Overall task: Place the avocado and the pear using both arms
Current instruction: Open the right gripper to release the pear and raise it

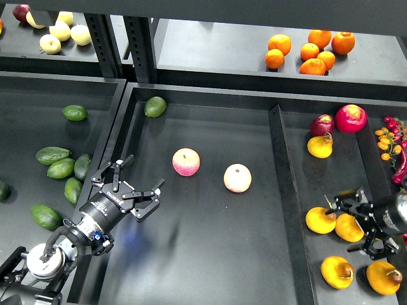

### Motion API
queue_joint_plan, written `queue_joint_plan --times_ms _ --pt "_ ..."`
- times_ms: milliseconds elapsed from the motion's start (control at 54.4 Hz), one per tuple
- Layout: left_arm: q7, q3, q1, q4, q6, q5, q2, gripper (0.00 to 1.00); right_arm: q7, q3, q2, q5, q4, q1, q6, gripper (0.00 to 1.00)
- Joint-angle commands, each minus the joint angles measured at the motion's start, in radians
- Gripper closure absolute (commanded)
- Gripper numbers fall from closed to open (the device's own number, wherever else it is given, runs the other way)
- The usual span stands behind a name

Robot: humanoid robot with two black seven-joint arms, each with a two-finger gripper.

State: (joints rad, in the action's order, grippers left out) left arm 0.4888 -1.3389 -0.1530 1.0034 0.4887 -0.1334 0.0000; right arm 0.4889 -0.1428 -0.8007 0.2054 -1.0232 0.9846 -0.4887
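While some writing legible, left gripper (141,179) spread and empty; right gripper (348,210) at pear (349,227), grip unclear.

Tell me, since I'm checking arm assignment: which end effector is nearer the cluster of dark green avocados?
Left. The left end effector sits open just right of the avocados; the right end effector is far across, among the yellow pears.
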Motion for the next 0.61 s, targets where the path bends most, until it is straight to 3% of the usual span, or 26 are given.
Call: queue_joint_plan --times_ms 0,349,588 --pt "0.000 0.000 -0.010 0.001 0.000 0.000 0.000 0.01 0.000 0.095 -0.023 0.094 0.005 -0.020 0.000 0.01" --pt "0.000 -0.011 -0.020 0.001 0.000 0.000 0.000 0.01 0.000 0.468 -0.008 0.296 0.058 -0.167 0.000 0.00" --pt "0.000 -0.009 -0.039 0.001 0.000 0.000 0.000 0.01 0.000 0.761 0.110 0.310 0.100 -0.376 0.000 0.00"
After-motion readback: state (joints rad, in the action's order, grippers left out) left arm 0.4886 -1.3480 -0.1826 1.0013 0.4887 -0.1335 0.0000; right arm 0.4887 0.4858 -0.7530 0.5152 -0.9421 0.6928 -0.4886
